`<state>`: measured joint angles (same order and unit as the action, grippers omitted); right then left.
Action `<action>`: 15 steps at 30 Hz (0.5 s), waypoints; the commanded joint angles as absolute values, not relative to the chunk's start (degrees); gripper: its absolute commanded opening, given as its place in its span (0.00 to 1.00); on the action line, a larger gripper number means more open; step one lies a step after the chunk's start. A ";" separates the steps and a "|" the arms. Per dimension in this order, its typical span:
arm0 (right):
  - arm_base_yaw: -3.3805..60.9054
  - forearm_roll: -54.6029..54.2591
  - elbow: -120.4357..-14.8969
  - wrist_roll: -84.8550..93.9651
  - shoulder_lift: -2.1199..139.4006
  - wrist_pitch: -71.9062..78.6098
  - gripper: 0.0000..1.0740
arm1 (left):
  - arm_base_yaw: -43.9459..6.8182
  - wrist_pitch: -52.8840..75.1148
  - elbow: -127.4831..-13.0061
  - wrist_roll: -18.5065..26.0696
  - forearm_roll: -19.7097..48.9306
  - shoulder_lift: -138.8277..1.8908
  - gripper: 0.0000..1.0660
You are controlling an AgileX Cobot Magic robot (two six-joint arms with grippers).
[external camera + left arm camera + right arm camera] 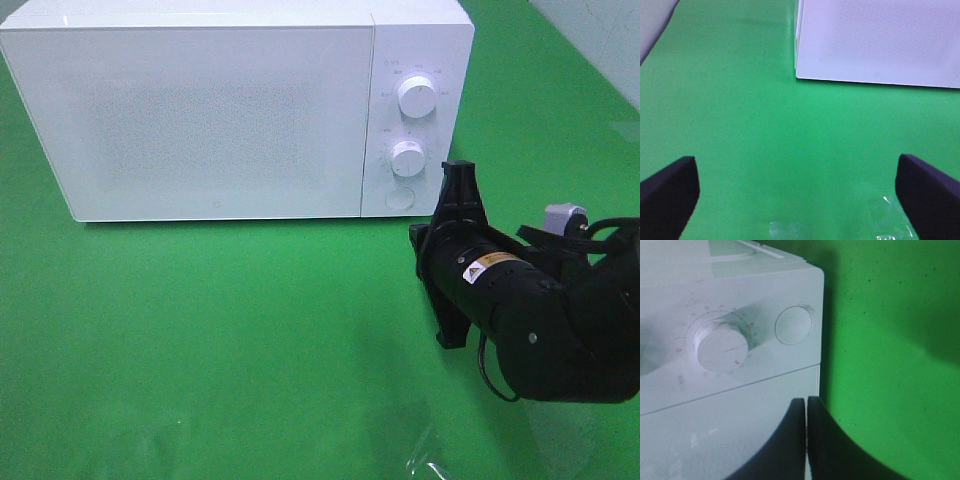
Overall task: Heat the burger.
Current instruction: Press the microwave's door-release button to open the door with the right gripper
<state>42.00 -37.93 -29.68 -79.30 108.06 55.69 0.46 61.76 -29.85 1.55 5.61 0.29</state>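
Note:
The burger is out of view. A white microwave (220, 110) stands at the back of the green table with its door closed. My right gripper (459, 170) is shut with nothing in it, its tips just in front of the microwave's bottom edge, near the round button (401, 197). In the right wrist view the closed fingertips (806, 405) sit in front of the door's lower corner, below the lower knob (722, 347) and the button (794, 325). My left gripper (796, 165) hangs wide open over bare green cloth, well in front of the microwave (880, 40).
The panel carries an upper knob (417, 97) and a lower knob (408, 158). A scrap of clear film (435, 462) lies on the cloth near the front edge, also seen as film (890, 220) near my left gripper. A pale surface (600, 40) borders the back right.

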 commanded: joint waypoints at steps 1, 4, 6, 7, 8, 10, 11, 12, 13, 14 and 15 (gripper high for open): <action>38.85 -35.24 -33.17 -79.13 109.84 52.71 0.00 | 0.57 61.25 -29.74 1.60 5.73 1.20 0.94; 38.16 -34.89 -34.15 -79.13 110.29 52.25 0.00 | 0.57 61.25 -29.74 1.60 5.73 1.20 0.94; 37.24 -34.49 -35.47 -79.07 111.10 51.57 0.00 | 0.57 61.25 -29.74 1.60 5.73 1.20 0.94; 36.33 -33.80 -36.73 -78.90 112.01 51.28 0.00 | 0.57 61.25 -29.74 1.60 5.73 1.20 0.94; 35.52 -33.63 -38.27 -78.90 112.87 50.53 0.00 | 0.57 61.25 -29.74 1.60 5.73 1.20 0.94; 34.84 -33.52 -39.48 -78.90 113.73 49.79 0.00 | 0.57 61.25 -29.74 1.60 5.73 1.20 0.94; 34.84 -33.52 -39.48 -78.90 113.73 49.79 0.00 | 0.57 61.25 -29.74 1.60 5.73 1.20 0.94; 34.49 -33.52 -39.94 -78.90 114.19 49.62 0.00 | 0.57 61.25 -29.74 1.60 5.73 1.20 0.94; 34.49 -33.52 -39.94 -78.90 114.19 49.62 0.00 | 0.57 61.25 -29.74 1.60 5.73 1.20 0.94; 33.92 -33.29 -41.08 -78.90 114.88 49.27 0.00 | 0.57 61.25 -29.74 1.60 5.73 1.20 0.94; 33.92 -33.29 -41.08 -78.90 114.88 49.27 0.00 | 0.57 61.25 -29.74 1.60 5.73 1.20 0.94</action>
<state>34.21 -33.92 -40.51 -79.30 114.88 49.79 0.46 61.76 -29.85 1.55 5.61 0.29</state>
